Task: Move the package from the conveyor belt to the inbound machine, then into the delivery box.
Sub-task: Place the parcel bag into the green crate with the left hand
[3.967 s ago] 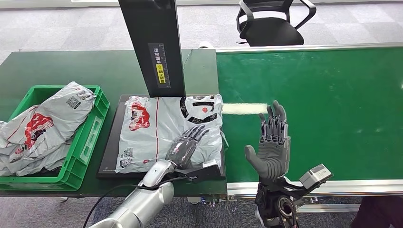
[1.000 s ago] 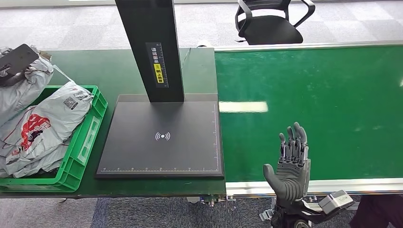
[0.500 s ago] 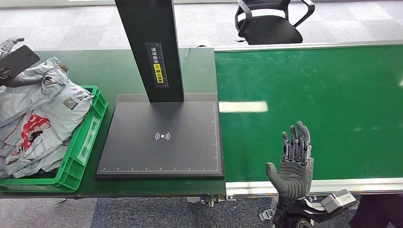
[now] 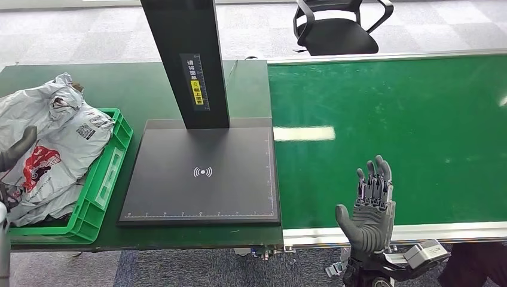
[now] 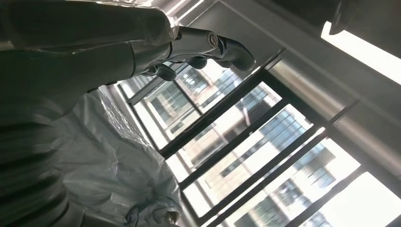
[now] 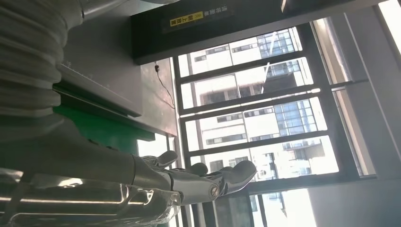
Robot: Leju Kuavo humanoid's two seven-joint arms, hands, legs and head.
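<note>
Progress: Since the grey package point(image 4: 57, 128) is seen lying on the pile in the green delivery box point(image 4: 110, 173), the task is judged nearly done; only the release of the package, if it is not yet released, seems left.
Package: draped over other grey bags in the box, its top edge hanging over the far rim onto the dark green table point(image 4: 119, 84).
Inbound machine: the black scan plate point(image 4: 203, 173) under the upright column point(image 4: 185, 60) is bare.
Conveyor belt: the green belt point(image 4: 394, 113) carries no package.
Left hand: the left hand point(image 4: 15, 149) is seen at the box beside the package, and in the wrist view grey plastic lies against it; whether it is grasped cannot be told.
Right hand: the right hand point(image 4: 369, 206) is held upright at the near edge of the belt, fingers apart, nothing in it.
</note>
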